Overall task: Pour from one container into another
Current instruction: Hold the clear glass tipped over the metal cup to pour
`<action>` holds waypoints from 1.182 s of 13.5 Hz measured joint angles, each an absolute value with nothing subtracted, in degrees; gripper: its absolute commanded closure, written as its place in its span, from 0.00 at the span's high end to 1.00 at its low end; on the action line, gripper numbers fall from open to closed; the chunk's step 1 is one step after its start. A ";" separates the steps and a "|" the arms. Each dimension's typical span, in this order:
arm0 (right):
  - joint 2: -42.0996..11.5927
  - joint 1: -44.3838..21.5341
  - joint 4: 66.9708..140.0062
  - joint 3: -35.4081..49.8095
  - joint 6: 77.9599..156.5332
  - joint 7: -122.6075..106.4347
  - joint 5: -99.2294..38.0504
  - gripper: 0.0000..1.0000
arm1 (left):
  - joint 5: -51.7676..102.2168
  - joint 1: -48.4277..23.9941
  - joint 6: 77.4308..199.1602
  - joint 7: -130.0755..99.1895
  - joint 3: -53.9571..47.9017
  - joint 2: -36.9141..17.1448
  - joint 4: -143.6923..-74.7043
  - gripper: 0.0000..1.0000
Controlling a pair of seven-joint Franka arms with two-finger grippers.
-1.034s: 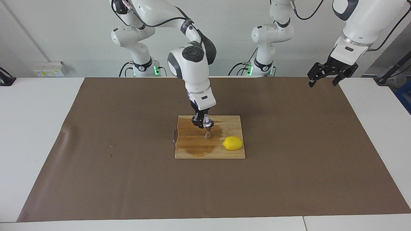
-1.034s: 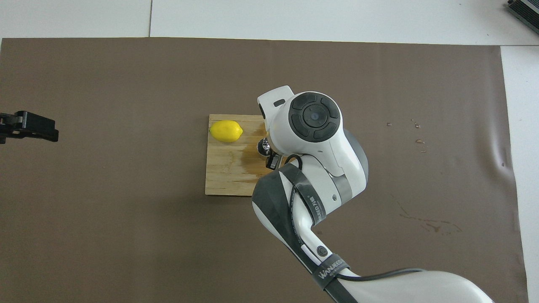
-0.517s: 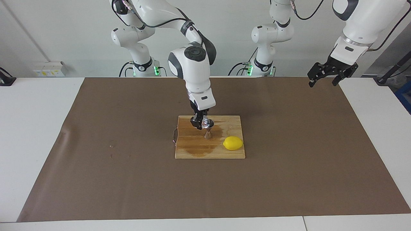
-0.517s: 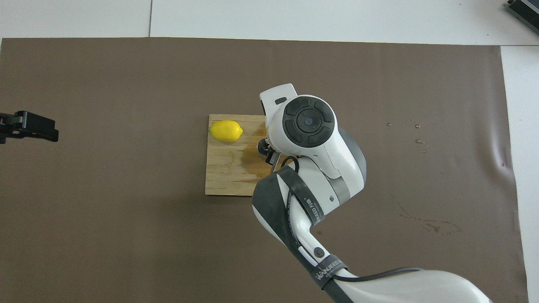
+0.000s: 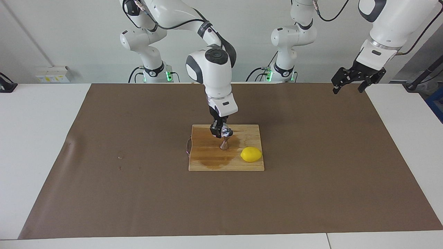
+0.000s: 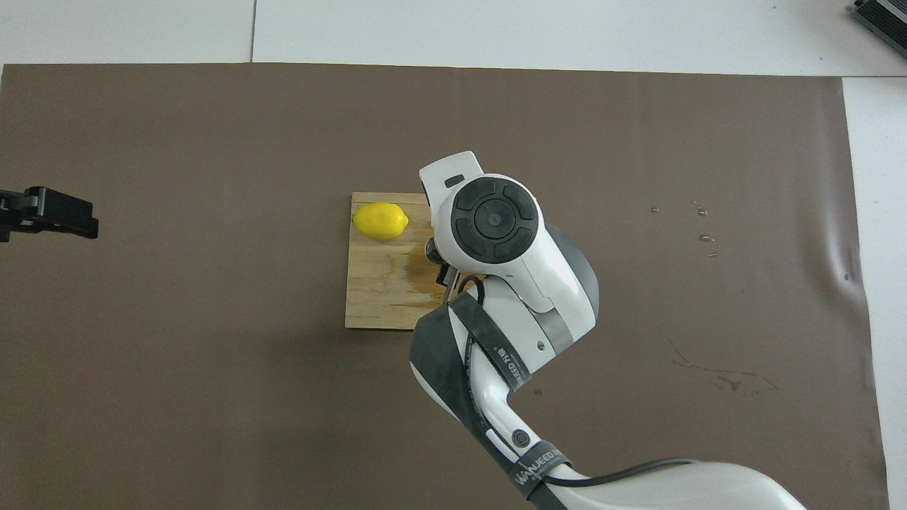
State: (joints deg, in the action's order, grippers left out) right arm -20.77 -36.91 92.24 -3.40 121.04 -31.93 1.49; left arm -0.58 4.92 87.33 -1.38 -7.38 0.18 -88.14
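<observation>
A tiny clear glass vessel [image 5: 227, 131] hangs tilted just above the steel hourglass jigger [image 5: 224, 144], with my right gripper [image 5: 220, 132] shut on it. The jigger stands upright on the wooden cutting board [image 5: 207, 164], in a wet brown stain. In the overhead view the right arm's wrist covers the jigger and most of the glass vessel [image 6: 430, 248]. My left gripper [image 5: 348, 87] waits open and raised over the mat's corner at the left arm's end, holding nothing.
A yellow lemon [image 5: 251, 154] lies on the board's corner, beside the jigger toward the left arm's end. A brown mat [image 5: 311, 180] covers the table, with small drops and smears [image 6: 723, 379] toward the right arm's end.
My right gripper has shifted slightly toward the left arm's end with the glass vessel, bringing it more squarely over the jigger. The left arm has not moved.
</observation>
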 measured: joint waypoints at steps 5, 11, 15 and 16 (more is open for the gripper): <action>-20.77 -36.99 92.24 -3.46 121.02 -31.93 3.08 0.00 | -0.58 4.92 87.33 -1.38 -7.38 0.18 -88.14 1.00; -20.77 -36.98 92.18 -3.53 121.01 -31.93 5.33 0.00 | -0.58 4.92 87.33 -1.38 -7.38 0.18 -88.14 1.00; -20.77 -36.98 92.09 -3.53 120.93 -31.93 6.06 0.00 | -0.58 4.92 87.33 -1.38 -7.38 0.18 -88.14 1.00; -20.77 -36.98 92.07 -3.52 120.92 -31.93 6.07 0.00 | -0.58 4.92 87.33 -1.38 -7.38 0.18 -88.14 1.00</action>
